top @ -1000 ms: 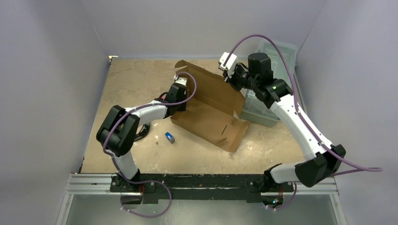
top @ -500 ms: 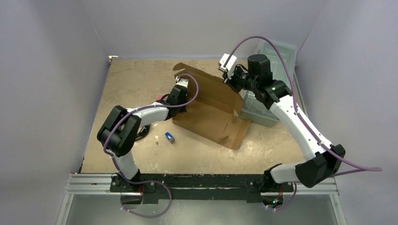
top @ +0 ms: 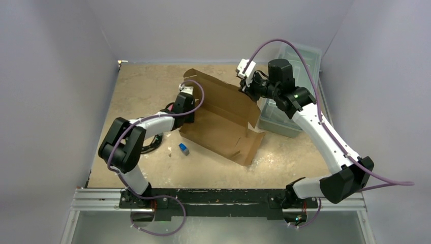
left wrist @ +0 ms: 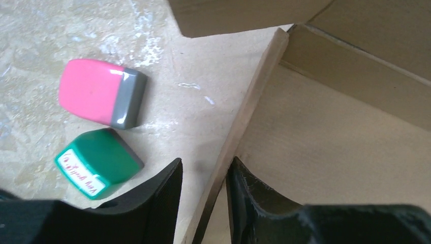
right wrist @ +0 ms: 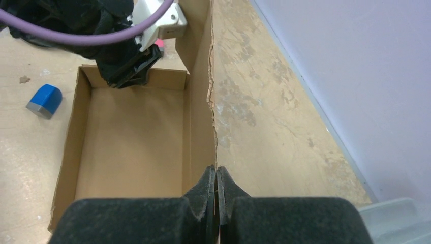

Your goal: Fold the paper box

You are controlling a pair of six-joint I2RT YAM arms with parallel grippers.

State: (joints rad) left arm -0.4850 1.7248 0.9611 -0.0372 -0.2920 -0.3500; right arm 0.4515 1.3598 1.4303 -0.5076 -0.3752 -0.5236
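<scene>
Two robot arms work a plain brown corrugated cardboard paper box (top: pixel 223 122), half-formed and lying askew at the middle of the worn tan tabletop (top: pixel 147 86). A clear plastic lidded bin (top: pixel 287 122) stands just to its right.

The left gripper (left wrist: pixel 204 165) is at the box's left end wall, fingers spread and straddling the wall's top edge, with a gap showing on the outer side. The right gripper (right wrist: pixel 216 170) sits at the right end of the tall far wall, fingers pressed together with their tips on the wall's top edge. Whether any cardboard is nipped between them cannot be told.

A pink-and-grey block (left wrist: pixel 96 99) and a green labelled block (left wrist: pixel 96 162) lie just outside the left wall, and a blue-and-grey block (top: pixel 183 149) lies near the box's near left corner.

The sheet looks light and stiff across its panels, and is likely to hinge only at the scored creases and spring back if let go. Its raw edges seem liable to crush or tear. The best hold is probably on a wall's top edge near a corner crease.
</scene>
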